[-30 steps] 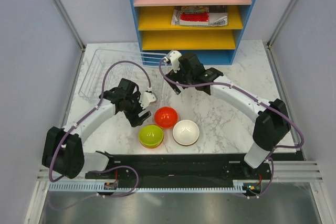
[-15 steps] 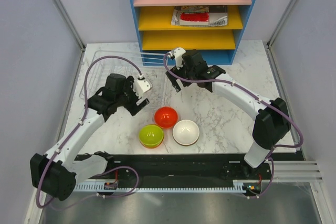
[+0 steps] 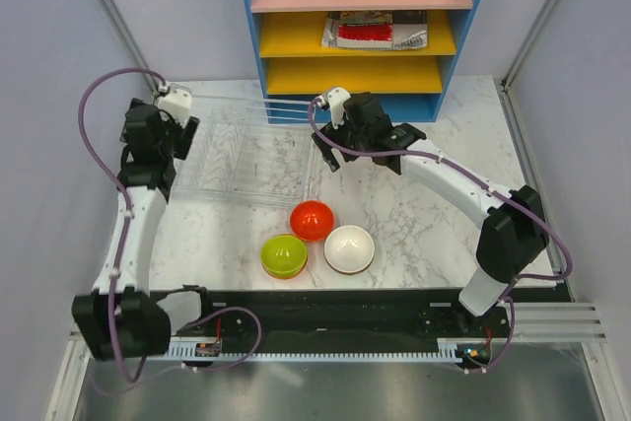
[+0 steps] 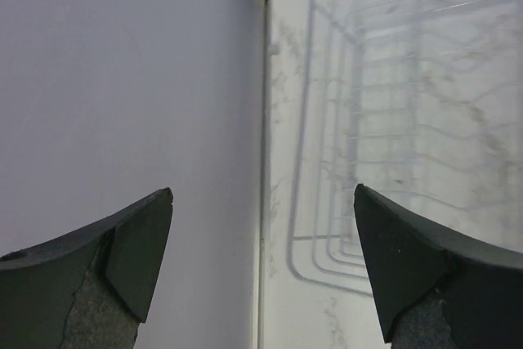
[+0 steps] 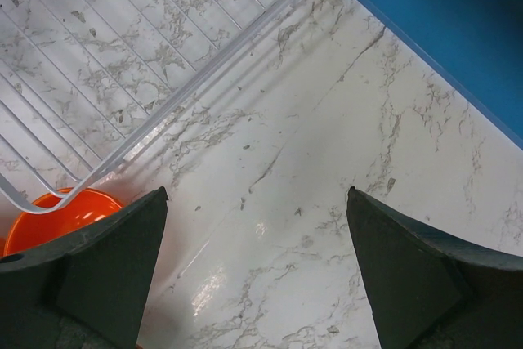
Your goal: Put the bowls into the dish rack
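While bowls [image 3: 312, 219] sit outside the dish rack [image 3: 237, 150], left gripper [image 4: 261, 202] agape, seemingly above its edge, right gripper [image 5: 257, 198] agape

The red bowl [image 3: 312, 219], green bowl [image 3: 284, 255] and white bowl [image 3: 349, 248] are smooth, glossy plastic that catches the light. The rack [image 3: 232, 150] is thin, smooth white wire. The desk [image 5: 327, 202] is marble-patterned and smooth, with a soft sheen. The shelf [image 5: 433, 30] has a flat, even blue face. The left gripper [image 4: 261, 194] has matt black fingers [image 4: 135, 243] with grainy grey inner faces.
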Controlling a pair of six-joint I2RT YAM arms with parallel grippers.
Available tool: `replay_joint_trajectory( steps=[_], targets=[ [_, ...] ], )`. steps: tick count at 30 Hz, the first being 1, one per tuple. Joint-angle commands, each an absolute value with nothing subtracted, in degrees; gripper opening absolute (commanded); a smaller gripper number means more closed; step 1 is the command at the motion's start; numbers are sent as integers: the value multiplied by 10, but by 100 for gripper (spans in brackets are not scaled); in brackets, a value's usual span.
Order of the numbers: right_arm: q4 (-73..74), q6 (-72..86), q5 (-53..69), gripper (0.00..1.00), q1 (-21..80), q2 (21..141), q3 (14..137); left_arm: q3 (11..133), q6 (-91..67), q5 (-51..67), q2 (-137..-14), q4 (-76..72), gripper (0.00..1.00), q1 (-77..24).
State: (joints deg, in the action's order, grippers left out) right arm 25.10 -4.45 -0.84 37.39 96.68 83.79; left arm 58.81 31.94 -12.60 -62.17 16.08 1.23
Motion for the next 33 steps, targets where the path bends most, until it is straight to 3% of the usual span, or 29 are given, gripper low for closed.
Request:
replay_joint_trajectory(
  steps=[1, 11, 24, 33],
  targets=[
    [222, -36, -2, 98, 374, 940, 831, 633, 311, -81, -741, 109, 98, 130],
    [196, 0, -11, 98, 374, 991, 819, 766, 329, 30, -927, 147, 97, 203],
    [197, 50, -1, 98, 374, 1050, 889, 751, 345, 126, -993, 167, 95, 204],
    [198, 86, 76, 98, 374, 1070, 925, 727, 344, 175, -1006, 169, 93, 204]
  ],
)
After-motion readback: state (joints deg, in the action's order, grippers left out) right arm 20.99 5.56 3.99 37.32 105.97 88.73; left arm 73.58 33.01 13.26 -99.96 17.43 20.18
